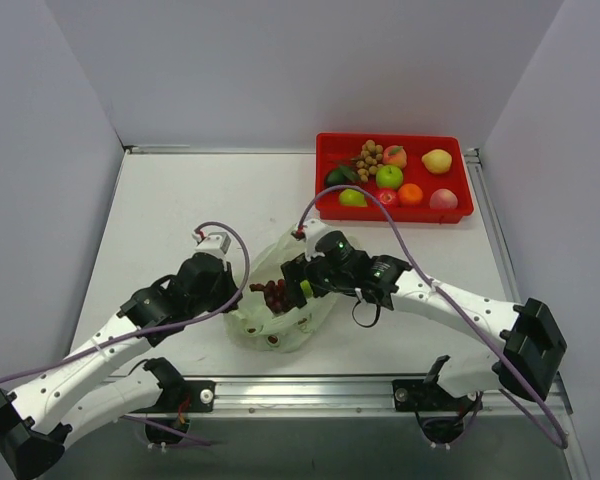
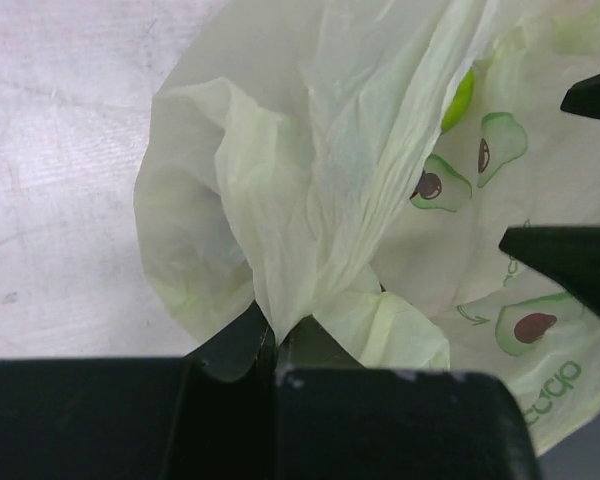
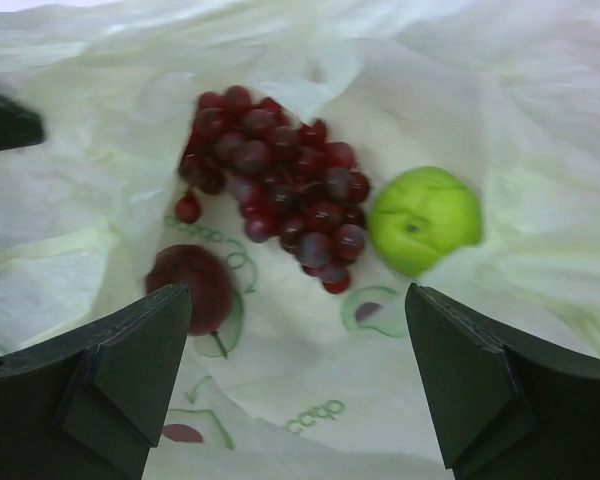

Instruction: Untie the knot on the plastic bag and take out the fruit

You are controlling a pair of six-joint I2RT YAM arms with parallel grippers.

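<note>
Right up against the left wrist camera, the left gripper has its two dark fingers pressed together, pinching a gathered fold of the plastic bag. The thin pale green film rises from that pinch in a crumpled ridge. Just past it, the avocado print shows on the bag's side.

On the other arm, the right gripper has its jaws spread wide and holds nothing. It hangs over the bag's open mouth with a finger on each side of the contents. Between and just beyond those fingers lies the grape bunch, dark purple-red, resting on the bag's inner film. A green fruit sits just beside the grapes on the right. A dark red piece sits near the left finger, partly hidden by it.

From above, the bag lies rumpled on the white table, between the two arms and near the front edge. Close behind it, at the far right, stands the red tray. It holds a longan cluster, a yellow fruit, an orange piece and several other round ones.
</note>
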